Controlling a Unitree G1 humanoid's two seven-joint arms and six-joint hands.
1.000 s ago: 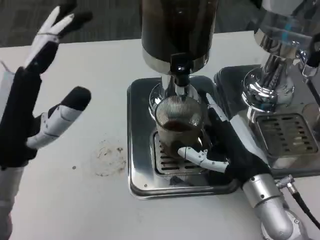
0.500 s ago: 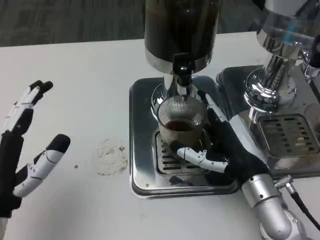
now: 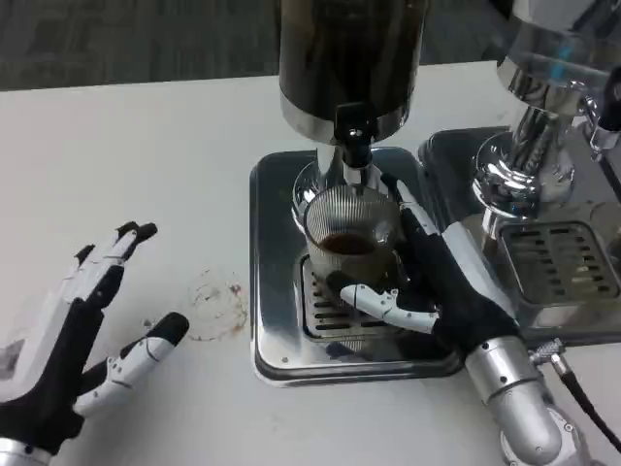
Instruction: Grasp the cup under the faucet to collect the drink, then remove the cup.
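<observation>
Cup-side, the left hand [image 3: 73, 359] hovers with fingers spread above the white worktop [image 3: 146, 175]. Farther back, the right hand [image 3: 427, 282] grips the ribbed clear glass cup [image 3: 349, 238] on the steel drip tray [image 3: 277, 340], beneath the black faucet [image 3: 354, 131].

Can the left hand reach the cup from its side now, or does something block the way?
Probably yes. The left hand is open over bare table, and the cup has its left side free; the right hand holds it from the right. Only the tray rim lies between.
</observation>
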